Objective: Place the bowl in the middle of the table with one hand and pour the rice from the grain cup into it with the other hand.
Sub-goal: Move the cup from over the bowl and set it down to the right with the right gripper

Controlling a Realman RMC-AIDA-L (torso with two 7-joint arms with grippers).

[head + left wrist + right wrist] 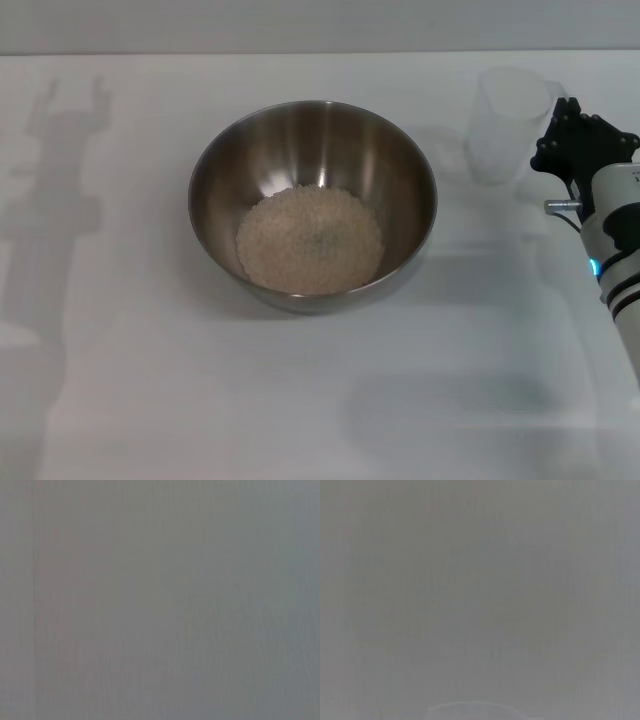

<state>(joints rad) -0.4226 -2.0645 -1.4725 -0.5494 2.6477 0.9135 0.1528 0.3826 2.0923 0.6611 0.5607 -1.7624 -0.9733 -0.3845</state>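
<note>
Only the head view shows the work. The bowl [313,205], shiny steel, sits mid-surface [150,400] holding a flat pale mound of rice [309,240]. Far right of it the grain cup [510,122] stands upright, clear and looking empty. The right pincer [572,140] is just beside the cup's right side; whether it pinches the cup cannot be told. Both wrist views show only blank grey, the right one with a faint curved rim at its edge. The left pincer is out of sight.

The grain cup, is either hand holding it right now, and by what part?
It cannot be told. The right hand sits against the upright grain cup at its side, but its grip is hidden. The left hand is out of view.
</note>
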